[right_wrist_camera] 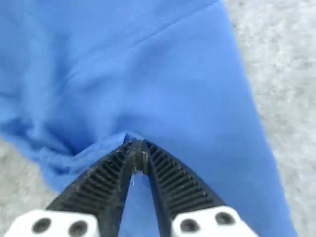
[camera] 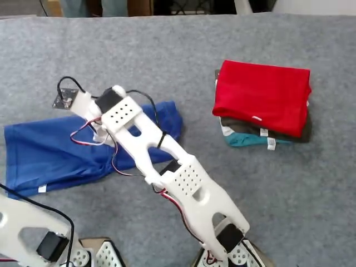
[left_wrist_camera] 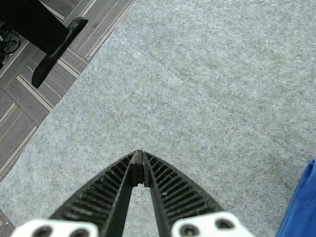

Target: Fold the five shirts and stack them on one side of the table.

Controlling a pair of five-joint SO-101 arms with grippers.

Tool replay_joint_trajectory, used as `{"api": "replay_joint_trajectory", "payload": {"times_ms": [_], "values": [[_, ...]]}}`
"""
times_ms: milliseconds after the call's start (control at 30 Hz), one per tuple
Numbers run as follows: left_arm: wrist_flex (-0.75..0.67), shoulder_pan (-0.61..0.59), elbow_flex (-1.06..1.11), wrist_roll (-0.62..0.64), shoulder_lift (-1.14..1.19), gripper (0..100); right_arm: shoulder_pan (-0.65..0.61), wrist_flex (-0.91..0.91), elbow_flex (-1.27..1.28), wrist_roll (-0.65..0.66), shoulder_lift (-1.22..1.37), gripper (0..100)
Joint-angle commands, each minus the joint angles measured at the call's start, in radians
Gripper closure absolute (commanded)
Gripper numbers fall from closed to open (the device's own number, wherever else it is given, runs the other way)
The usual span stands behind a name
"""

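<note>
1. Step in hand, as I read it: a further fold of the last loose shirt. The royal-blue cloth shirt lies already folded into a long strip on the grey felt-like table cover, directly under the right gripper.
2. Right gripper: jaws closed to no gap, tips meeting on a small raised pucker of the blue shirt; I take that as a pinch on the cloth, not just a touch; how much fabric is caught I cannot tell.
3. Left gripper: jaws pressed together with nothing between them; bare cover below it; an edge of the blue shirt lies just off to one side.
4. Stack: well apart from the right gripper, out to the side of its arm; bright red folded shirt on top; a dark olive layer and a teal layer peek out beneath; I cannot count the layers for sure.
5. Next move calls for, in my judgement: lifting the pinched cloth a little, carrying it across the shirt's body and laying it flat; a one-point grip may drag or bunch the fabric; the left gripper would need to open and pin or take the other side.
</note>
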Motion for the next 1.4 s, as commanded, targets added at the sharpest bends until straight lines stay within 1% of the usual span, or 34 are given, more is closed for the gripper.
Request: {"api": "replay_joint_trajectory", "payload": {"times_ms": [0,133,233,333,500,633,733,800,867,967,1133,1367], "values": [[0.002,-0.008,-0.042,-0.006,-0.074,97,0.028,0.16,-0.213,-0.005,-0.008,98.4],[0.003,0.027,0.022,0.038,-0.163,97,0.146,0.158,-0.325,-0.011,-0.019,98.4],[0.003,0.081,0.214,0.041,-0.285,97,0.216,0.161,-0.369,-0.011,-0.035,98.4],[0.003,0.133,0.561,0.038,-0.446,97,0.278,0.161,-0.369,-0.011,-0.038,98.4],[-0.009,0.193,1.201,0.037,-0.732,97,0.334,0.163,-0.372,-0.011,-0.039,98.4],[-0.14,0.243,1.615,0.035,-0.947,97,0.368,0.163,-0.366,-0.011,-0.07,98.4],[-0.256,0.251,1.847,0.035,-1.115,97,0.384,0.163,-0.326,-0.009,-0.131,98.4],[-0.322,0.251,1.96,0.021,-1.198,97,0.385,0.163,-0.278,-0.006,-0.186,98.4],[-0.365,0.252,2.041,-0.009,-1.241,97,0.385,0.163,-0.209,-0.005,-0.249,98.4],[-0.4,0.246,2.091,-0.014,-1.238,97,0.382,0.163,-0.09,-0.005,-0.348,98.4],[-0.408,0.236,2.064,-0.014,-1.188,97,0.384,0.157,0.05,-0.003,-0.444,98.4],[-0.41,0.228,2.032,-0.014,-1.135,97,0.388,0.157,0.168,-0.003,-0.452,98.4]]}}
